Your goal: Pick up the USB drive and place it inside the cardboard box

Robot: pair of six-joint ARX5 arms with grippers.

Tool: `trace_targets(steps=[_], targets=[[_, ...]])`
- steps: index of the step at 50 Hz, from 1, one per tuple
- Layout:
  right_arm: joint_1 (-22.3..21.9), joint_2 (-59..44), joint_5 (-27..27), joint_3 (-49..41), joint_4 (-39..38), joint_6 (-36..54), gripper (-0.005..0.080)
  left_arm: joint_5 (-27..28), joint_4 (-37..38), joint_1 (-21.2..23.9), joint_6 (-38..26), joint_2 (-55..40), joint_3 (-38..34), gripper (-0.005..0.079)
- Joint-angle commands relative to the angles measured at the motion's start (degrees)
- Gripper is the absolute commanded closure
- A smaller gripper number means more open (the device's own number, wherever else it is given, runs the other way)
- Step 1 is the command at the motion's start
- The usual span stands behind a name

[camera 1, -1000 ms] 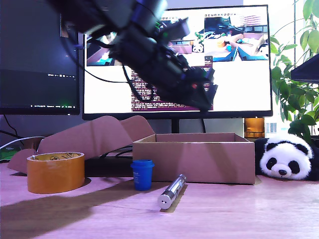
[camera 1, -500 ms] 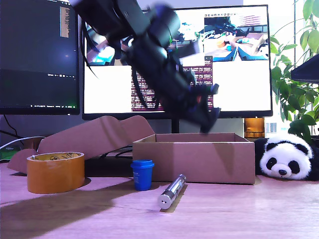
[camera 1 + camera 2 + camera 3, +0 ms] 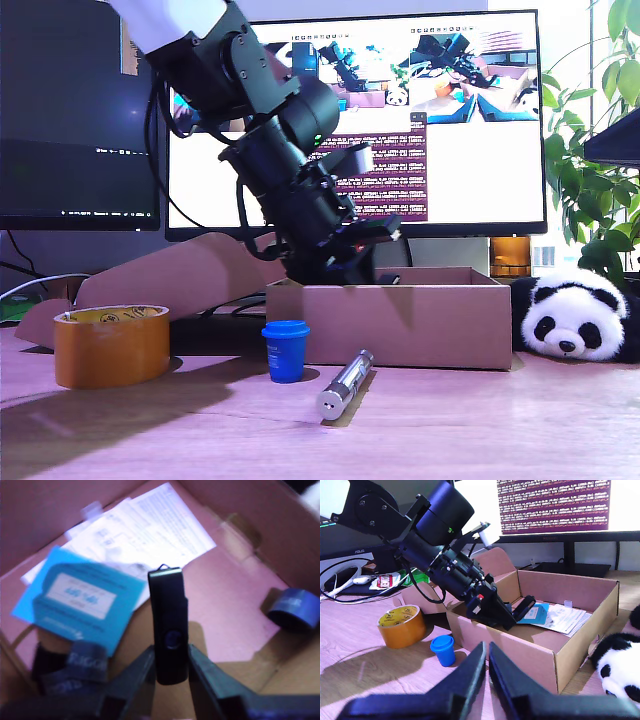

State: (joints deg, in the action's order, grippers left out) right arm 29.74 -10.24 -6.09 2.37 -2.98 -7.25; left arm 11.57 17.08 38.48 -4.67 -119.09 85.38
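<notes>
One USB drive, one cardboard box, one tape roll, one blue cup, one silver cylinder, one plush panda on the worktop.

My first end effector — fingers clamped on the drive's lower end, drive standing upright between them, inside the box above a blue card and white papers.

My second end effector — fingers nearly together with only a thin gap, holding nothing, held well back from the box.
</notes>
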Motion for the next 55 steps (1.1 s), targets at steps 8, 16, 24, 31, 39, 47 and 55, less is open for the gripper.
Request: trace_targets(steps=[8, 16, 24, 31, 39, 47, 55], targets=[[0.24, -0.37, -0.17, 0.63, -0.52, 0.17, 0.0765, 0.22, -2.34, 0.81, 0.07, -0.59, 0.37, 0.0611], [0.24, -0.37, -0.17, 0.63, -0.52, 0.17, 0.0765, 0.15, -3.87, 1.07, 0.13, -0.59, 0.37, 0.0557], [0.24, -0.37, -0.17, 0.63, -0.52, 0.17, 0.0765, 0.15, -3.65, 1.05, 0.13, -0.59, 0.37, 0.0553], [0.24, -0.37, -0.17, 0.63, -0.52, 0.17, 0.0765, 0.07, -3.87, 1.05, 0.15, -0.59, 0.37, 0.0511], [0.24, -0.37, -0.17, 0.63, -0.33, 0.17, 0.0765, 0.04, -3.17, 1.07, 0.35, -0.24, 0.37, 0.0721], [0.24, -0.37, 0.5, 0.63, 0.44, 0.17, 0.0765, 0.02, -0.17, 1.22, 0.22, 2.03, 0.39, 0.0764], [0.22, -0.37, 0.7, 0.63, 2.23, 0.17, 0.0765, -0.02, 2.23, 1.46, 0.22, 6.21, 0.37, 0.0764]])
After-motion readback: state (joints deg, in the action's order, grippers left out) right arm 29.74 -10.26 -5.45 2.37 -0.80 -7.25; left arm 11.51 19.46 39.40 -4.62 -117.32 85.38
